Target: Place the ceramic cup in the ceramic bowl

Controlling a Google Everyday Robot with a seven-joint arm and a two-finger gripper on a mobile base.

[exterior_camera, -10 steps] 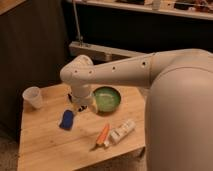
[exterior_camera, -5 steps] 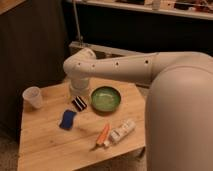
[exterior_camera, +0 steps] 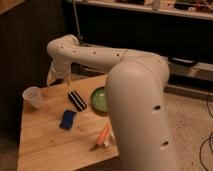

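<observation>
The ceramic cup [exterior_camera: 32, 96], small, white and handleless, stands upright at the far left edge of the wooden table [exterior_camera: 45, 145]. The ceramic bowl [exterior_camera: 98, 98], green and shallow, sits at the middle of the table; its right side is hidden behind my white arm. My gripper [exterior_camera: 54, 78] hangs from the arm's wrist above the back left of the table, a little behind and to the right of the cup and apart from it. It is well left of the bowl.
A black flat object [exterior_camera: 76, 100] lies between cup and bowl. A blue object [exterior_camera: 67, 119] lies in front of it. An orange stick-like thing [exterior_camera: 103, 135] lies near the front right, partly behind my arm. Dark shelving stands behind the table.
My arm has swung left, from above the black object beside the bowl to the back left of the table near the cup. The arm's bulk now hides the bowl's right side and the white package.
</observation>
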